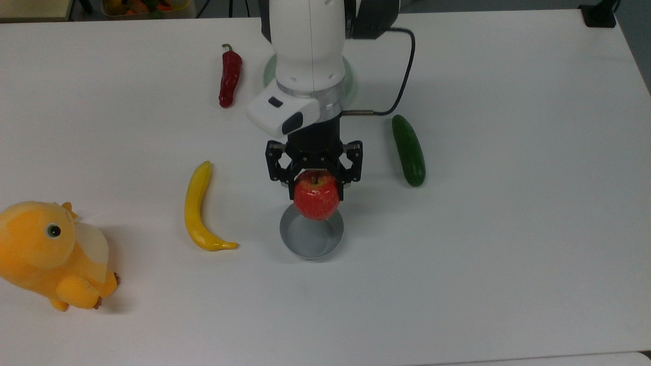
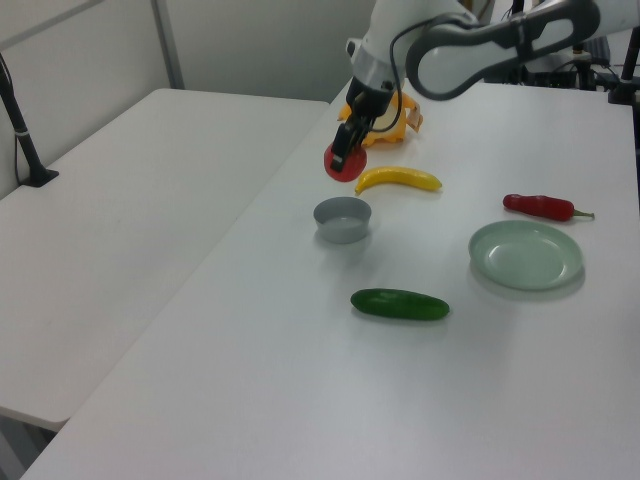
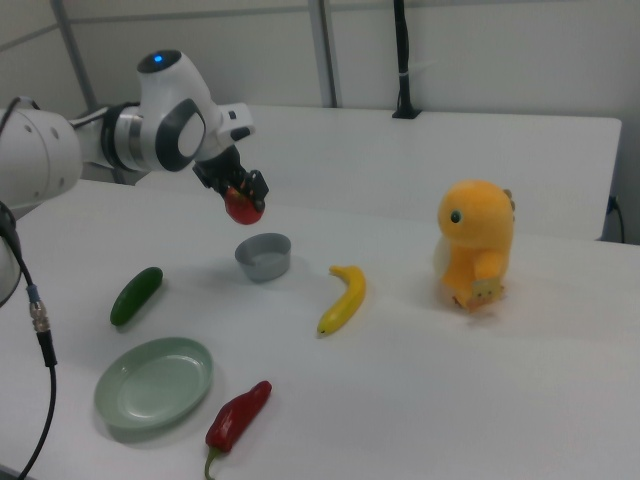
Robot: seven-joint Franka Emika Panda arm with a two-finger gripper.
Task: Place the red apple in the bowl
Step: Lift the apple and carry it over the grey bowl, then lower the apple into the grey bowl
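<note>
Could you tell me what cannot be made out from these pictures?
- Pale-green plate: in the top view, the arm hides most of it.
- Bowl: in the top view, the red apple held in the gripper covers its far rim.
- Container of items: cut off by the top view's upper edge.

a robotics lab: plain white table (image 1: pixel 508 254) with toy food and an orange plush toy (image 3: pixel 476 243) laid out, and beside the table a second bare bench (image 2: pixel 130 200), grey partition walls, cables.

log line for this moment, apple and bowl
gripper: shut on red apple | apple: held in the air, near bowl | bowl: empty | release: not yet
</note>
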